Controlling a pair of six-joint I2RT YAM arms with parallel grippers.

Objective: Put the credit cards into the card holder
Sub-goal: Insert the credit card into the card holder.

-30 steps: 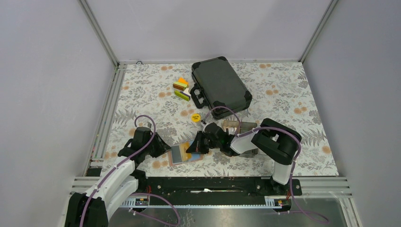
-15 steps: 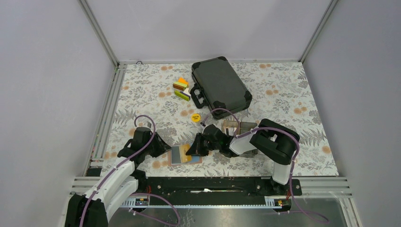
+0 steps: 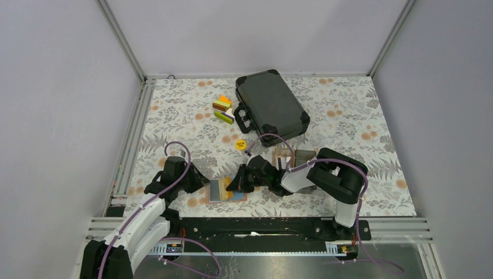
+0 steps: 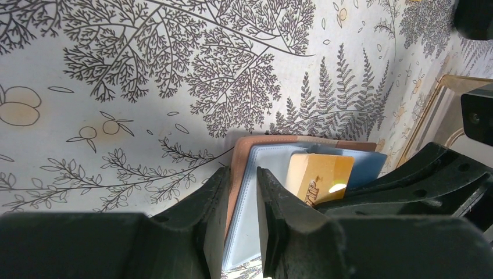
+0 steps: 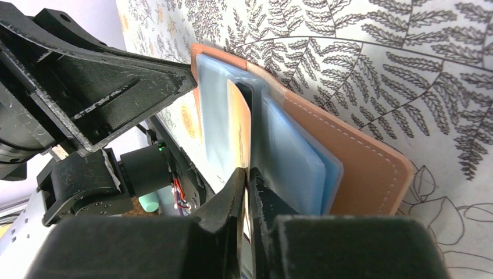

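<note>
Watching remotely, I see the left tool (image 4: 243, 174) clamped on the salmon edge of the open card holder (image 4: 263, 156) on the counter (image 3: 360, 116) between both arms, while the right tool (image 5: 247, 173) pinches the orange-yellow card (image 4: 322, 174) partly inside a blue-grey pocket (image 5: 290, 168).

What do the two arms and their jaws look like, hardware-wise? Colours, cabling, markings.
Both arms match: the left arm and right arm have white link shells with black joint housings, and a purple cable loops loosely along each. The left gripper and right gripper are matte black, with angular wedge-shaped jaws, scuffed pale along their edges. No markings visible.
</note>
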